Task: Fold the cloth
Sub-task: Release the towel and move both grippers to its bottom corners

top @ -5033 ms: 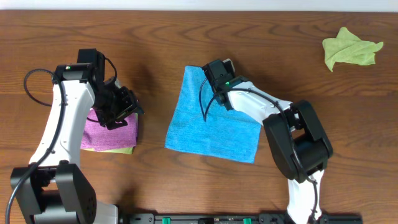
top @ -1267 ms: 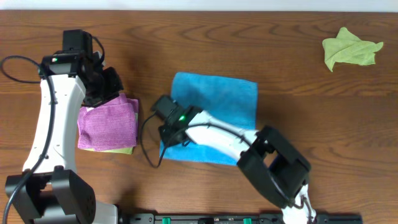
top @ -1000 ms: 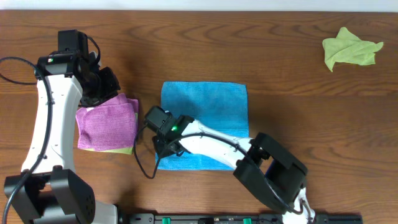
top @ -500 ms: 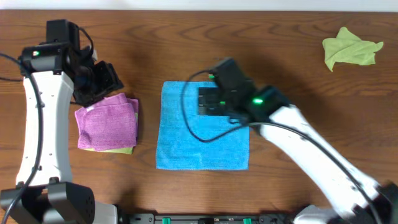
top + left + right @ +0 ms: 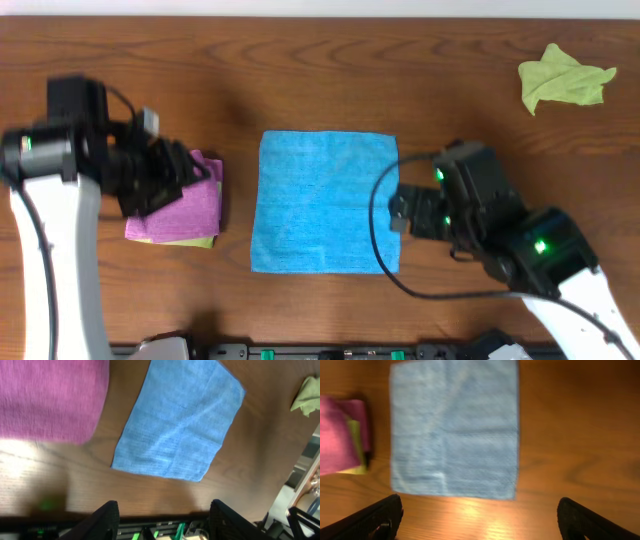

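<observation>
Overhead: fixed above the table point(image 5: 300, 60), facing straight down, far enough to hold both arms and the whole cloth point(image 5: 325, 200).
Left wrist: high and tilted, looking past the left gripper point(image 5: 164, 510) at the bottom edge.
Right wrist: high, facing straight down, right gripper point(image 5: 480, 507) at the lower corners.
Shared: all three hold the cloth and part of the purple cloth point(image 5: 185, 210).
</observation>
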